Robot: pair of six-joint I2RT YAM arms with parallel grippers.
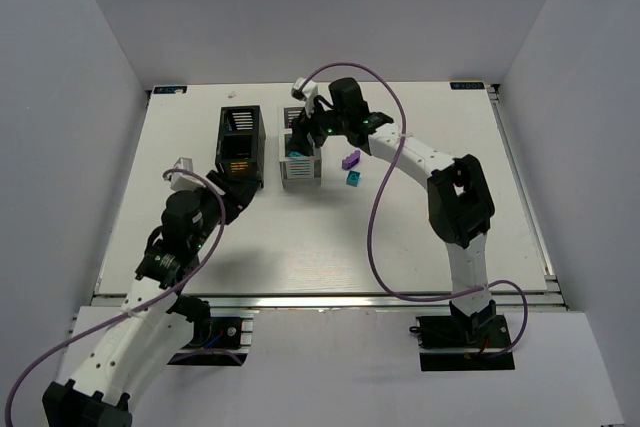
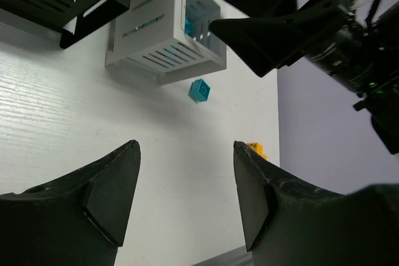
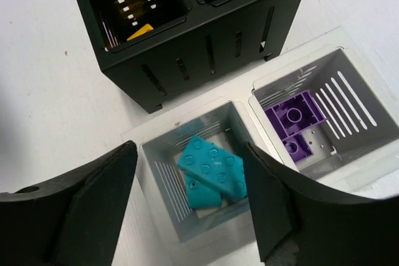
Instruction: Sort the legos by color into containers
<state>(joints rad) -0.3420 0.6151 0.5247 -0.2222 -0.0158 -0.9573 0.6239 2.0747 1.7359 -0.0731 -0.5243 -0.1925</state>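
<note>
The white container stands mid-table with the black container to its left. My right gripper hovers open over the white container. In the right wrist view the open, empty gripper is above the compartment holding teal legos. The other compartment holds purple legos. A yellow-orange lego lies in the black container. A purple lego and a teal lego lie on the table right of the white container. My left gripper is open and empty.
In the left wrist view my open gripper faces the white container, the loose teal lego and the right arm's gripper. A small yellow-orange bit peeks from behind one finger. White walls surround the table.
</note>
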